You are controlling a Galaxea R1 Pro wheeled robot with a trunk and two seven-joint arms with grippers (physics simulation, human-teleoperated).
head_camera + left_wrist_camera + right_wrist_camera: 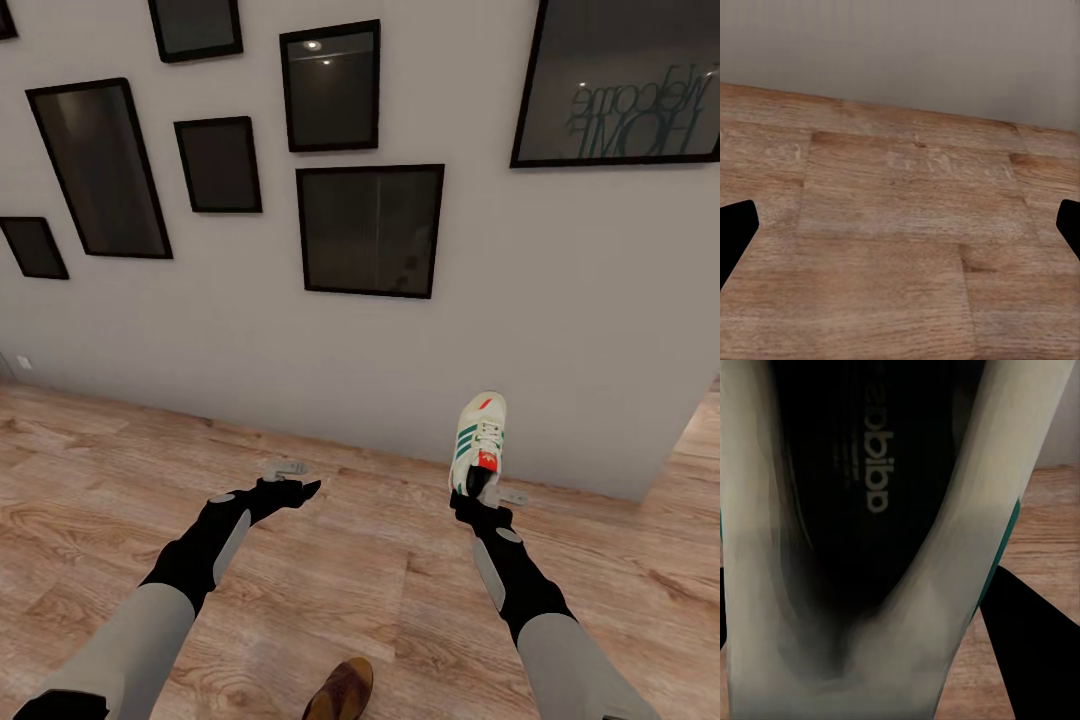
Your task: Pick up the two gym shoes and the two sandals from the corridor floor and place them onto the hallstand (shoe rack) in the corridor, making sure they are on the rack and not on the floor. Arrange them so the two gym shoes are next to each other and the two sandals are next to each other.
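Observation:
My right gripper (478, 492) is shut on the heel of one white gym shoe (478, 435) with green stripes and holds it toe-up above the corridor floor (380, 580). The right wrist view looks into that gym shoe's dark inside (870, 510), with a black finger (1035, 649) beside it. My left gripper (297, 490) hangs open over bare planks, its fingertips (735, 232) wide apart with nothing between them. One brown sandal (340, 690) lies on the floor near my base. The hallstand, the second gym shoe and the second sandal are out of view.
A grey wall (560, 330) stands close ahead, hung with several black picture frames (370, 230). The wall ends at a corner on the right (665, 470), and the wood floor runs on past it.

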